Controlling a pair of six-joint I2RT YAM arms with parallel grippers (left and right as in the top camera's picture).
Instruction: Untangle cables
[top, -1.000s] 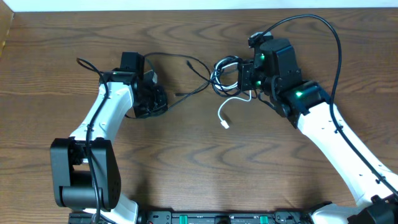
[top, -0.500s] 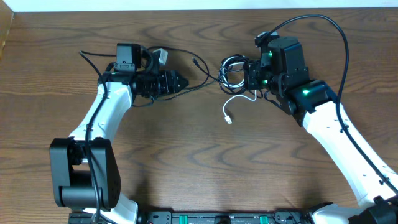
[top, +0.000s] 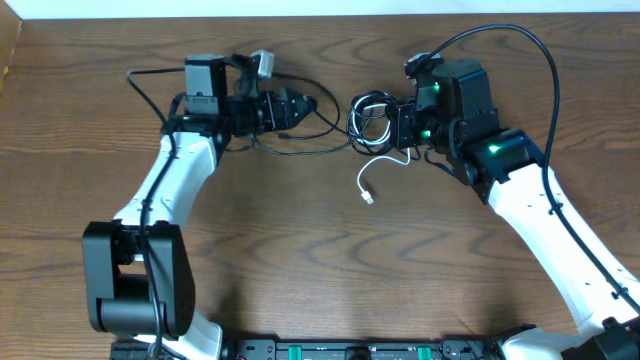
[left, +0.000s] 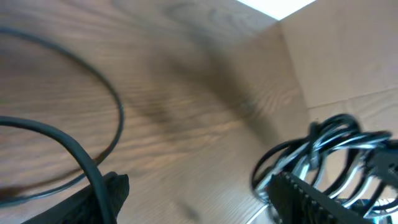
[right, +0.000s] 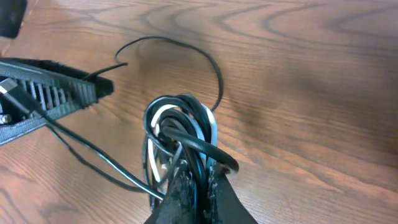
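The right claw (top: 393, 122) is pinched narrow on the cable bundle (top: 366, 117). The bundle's black and white coils stand just ahead of its fingertips. Since half a second ago, claw and bundle have hardly moved. The white cable (top: 372, 172) hangs from the bundle in the air below the right claw, its plug end hardly shifted.

The left claw has swung farther from the robot's base and closer to the right claw, now pointing at it, near but apart. Its jaws stand wide. The black cable (right: 212, 63) loops out from the bundle toward it and runs past one finger, with no grip visible.
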